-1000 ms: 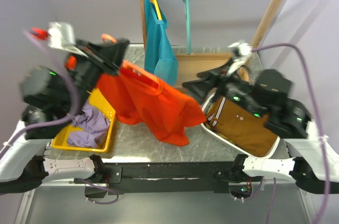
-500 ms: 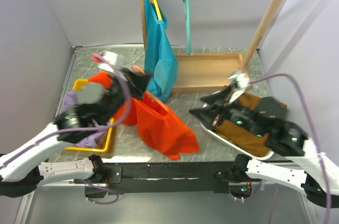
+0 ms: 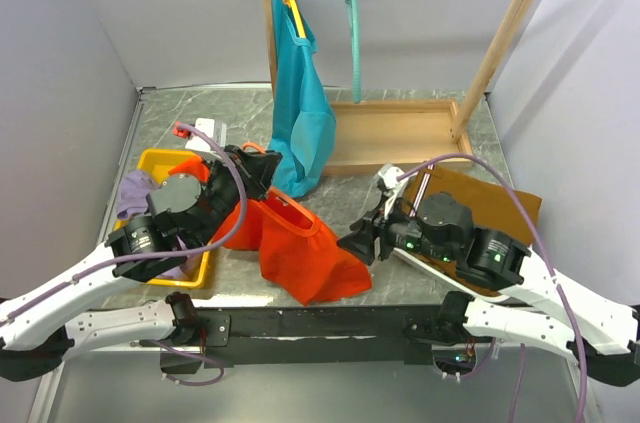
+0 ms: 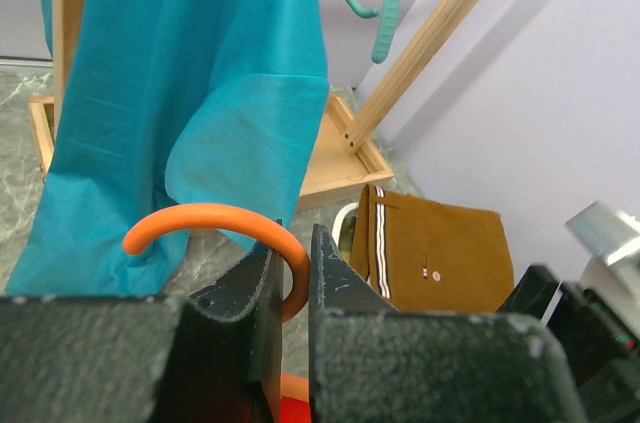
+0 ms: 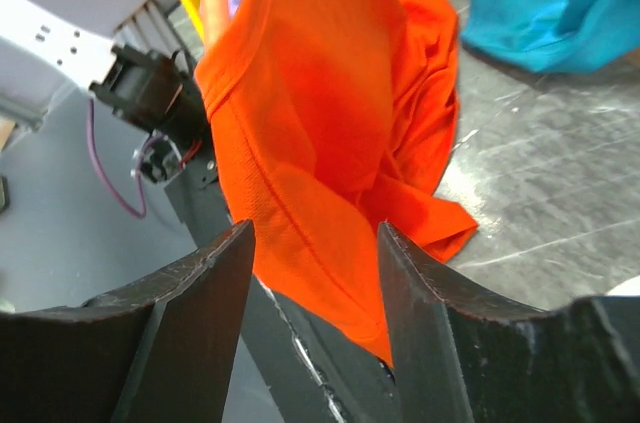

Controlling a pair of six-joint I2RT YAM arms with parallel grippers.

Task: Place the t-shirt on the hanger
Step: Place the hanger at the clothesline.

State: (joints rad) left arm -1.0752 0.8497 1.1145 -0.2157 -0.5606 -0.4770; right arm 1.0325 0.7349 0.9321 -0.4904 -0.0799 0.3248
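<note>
Lowered: left gripper (image 4: 292,251) clamps hanger (image 4: 200,217), right gripper (image 5: 315,278) straddles t-shirt (image 5: 300,103).

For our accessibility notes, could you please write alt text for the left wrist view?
The left gripper is shut on the curved hook of the orange hanger. Behind it a teal t-shirt hangs from a wooden rack, beside a bare teal hanger; a brown garment lies to the right.
</note>
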